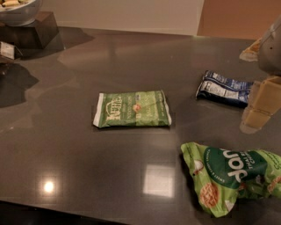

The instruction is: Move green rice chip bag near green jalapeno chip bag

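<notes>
1. As the view takes in the dark, glossy table (79,145), the gripper (259,110) hangs at the right edge of the frame, its cream-coloured end over the surface and its upper part cut off by the border.
2. How far that claw is open, I cannot tell from here; what is plain is that none of the bags is in it.
3. Down in the lower right corner lies the green rice chip bag (232,178), puffy and lime-green, with its dark green circle and white letters facing up and round rice-cake pictures at its left end. Its right end runs out of the frame.
4. The gripper sits above that bag in the picture and apart from it, with bare table showing between them.
5. Over at the centre, the green jalapeno chip bag (132,109) lies flat, long side across the frame, with a white strip at each end.
6. The two green bags do not touch: the rice bag is down and to the right of the jalapeno one, with a strip of table between.
7. Right of centre and higher up, a dark blue bag (224,88) lies flat, its right end hidden behind the gripper.
8. At the far upper right, a yellowish finger of the gripper shows near the edge.
9. In the upper left, a pale bowl (19,11) rests on a dark block (33,30).
10. Two bright patches of light gleam on the table, at lower centre and lower left.
</notes>
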`<state>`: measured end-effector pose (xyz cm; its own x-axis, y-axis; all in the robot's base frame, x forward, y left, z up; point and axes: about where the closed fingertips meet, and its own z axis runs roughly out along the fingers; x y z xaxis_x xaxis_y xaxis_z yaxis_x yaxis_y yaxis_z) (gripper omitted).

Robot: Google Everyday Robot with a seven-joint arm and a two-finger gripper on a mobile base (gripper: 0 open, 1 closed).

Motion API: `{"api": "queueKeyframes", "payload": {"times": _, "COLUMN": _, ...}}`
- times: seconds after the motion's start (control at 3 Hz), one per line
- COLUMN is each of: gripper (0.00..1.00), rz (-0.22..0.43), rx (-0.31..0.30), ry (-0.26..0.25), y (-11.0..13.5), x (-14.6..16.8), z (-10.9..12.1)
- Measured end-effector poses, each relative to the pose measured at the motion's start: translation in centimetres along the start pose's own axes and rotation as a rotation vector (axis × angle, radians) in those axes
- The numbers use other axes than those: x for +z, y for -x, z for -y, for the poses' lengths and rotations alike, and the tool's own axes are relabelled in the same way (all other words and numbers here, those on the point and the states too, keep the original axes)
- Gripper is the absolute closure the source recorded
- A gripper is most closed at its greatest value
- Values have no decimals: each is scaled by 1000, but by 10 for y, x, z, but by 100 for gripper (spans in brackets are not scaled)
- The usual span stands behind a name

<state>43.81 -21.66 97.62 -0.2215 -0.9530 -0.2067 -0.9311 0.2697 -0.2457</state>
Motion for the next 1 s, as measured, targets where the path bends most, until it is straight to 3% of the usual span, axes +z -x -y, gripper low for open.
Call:
{"api": "queueKeyframes", "payload": {"times": 0.67, "gripper": 0, "rz": 1, "rx": -22, "ry": 22, "y": -9, "x": 2, "z": -12}}
{"api": "queueKeyframes", "payload": {"times": 1.0, "gripper": 0, "rz": 11, "rx": -70, "ry": 82, "y": -26, "x": 10, "z": -38}}
